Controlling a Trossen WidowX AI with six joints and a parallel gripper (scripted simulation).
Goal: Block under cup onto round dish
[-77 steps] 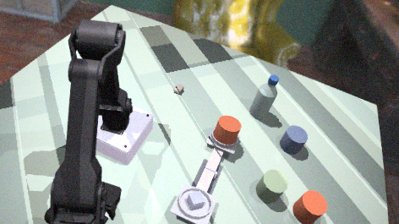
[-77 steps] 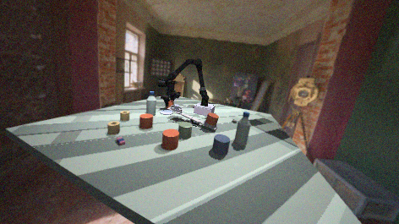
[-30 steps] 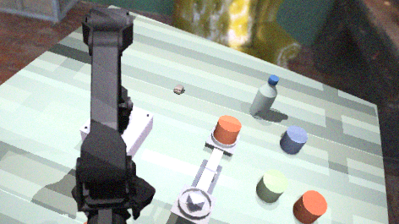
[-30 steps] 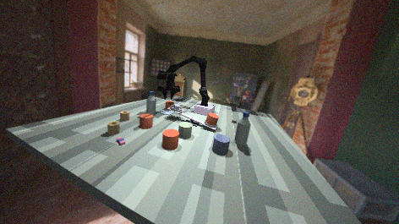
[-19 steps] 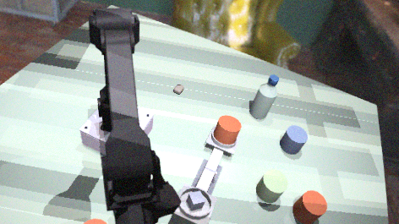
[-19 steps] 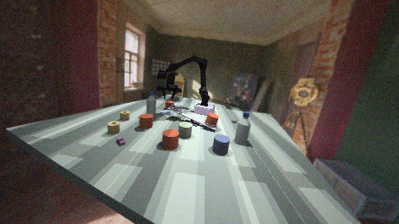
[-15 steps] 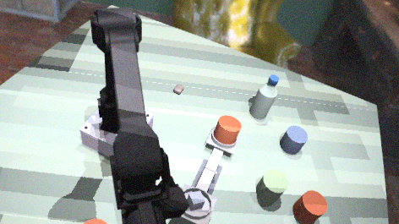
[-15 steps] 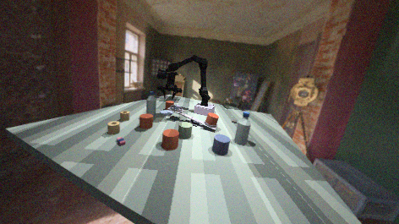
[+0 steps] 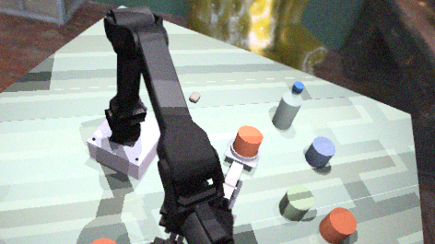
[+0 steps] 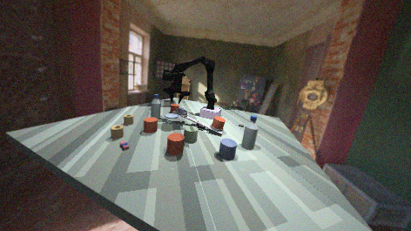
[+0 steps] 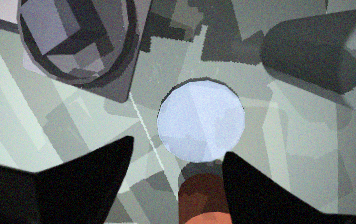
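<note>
An orange cup [image 9: 249, 141] [image 10: 218, 123] stands on one end of the balance [image 9: 233, 174] [image 10: 198, 123]. The balance's other end shows at the wrist view's upper left, with a pale block [image 11: 50, 25] on its round pan; the arm hides it in the top view. The other orange cup [image 11: 207, 217] [image 10: 174, 107] stands on the table beside the round pale blue dish [image 11: 200, 120] [image 10: 171, 116]. Nothing shows on the dish. My gripper [image 11: 179, 151] [image 10: 177, 100] is open and empty, above the table near this cup and the dish.
A grey bottle [image 11: 310, 55] [image 10: 156, 107] stands beyond the dish. Another bottle [image 9: 287, 110] [image 10: 250, 135], a blue cylinder [image 9: 320, 152] [image 10: 228, 149], a green cylinder [image 9: 296, 203] [image 10: 191, 134] and an orange cylinder [image 9: 337, 226] [image 10: 175, 144] stand past the balance.
</note>
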